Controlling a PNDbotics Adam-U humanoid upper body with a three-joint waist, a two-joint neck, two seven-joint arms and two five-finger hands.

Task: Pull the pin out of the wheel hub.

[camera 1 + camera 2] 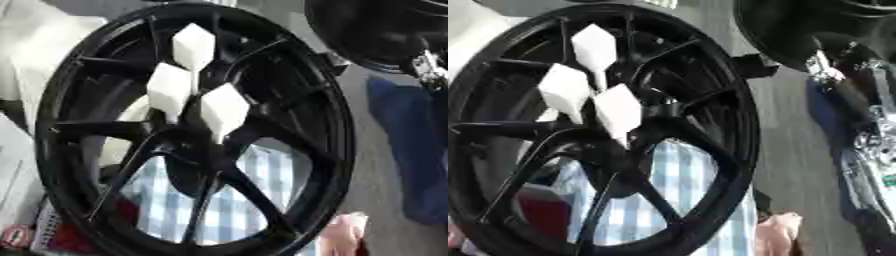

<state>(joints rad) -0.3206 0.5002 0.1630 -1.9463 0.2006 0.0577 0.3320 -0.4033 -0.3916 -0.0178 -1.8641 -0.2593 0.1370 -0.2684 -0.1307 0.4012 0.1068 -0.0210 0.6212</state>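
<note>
A large black spoked wheel (52, 150) lies flat and fills both views. Three white pins with diamond-shaped heads stick out of its hub (197, 150): one on top (192, 46), one at the left (168, 89) and one at the right (224, 109). My right arm (866, 150), black with silver joints, runs down the right edge of the right eye view. Its upper end (826, 64) lies well to the right of the pins and apart from the wheel. No hand touches a pin. My left hand does not show.
A second black wheel (367, 35) hangs at the upper right. Beneath the spokes is a blue-and-white checked cloth (236, 200), with a pink cloth at the rim's lower right. Something dark blue (411, 145) lies on the right.
</note>
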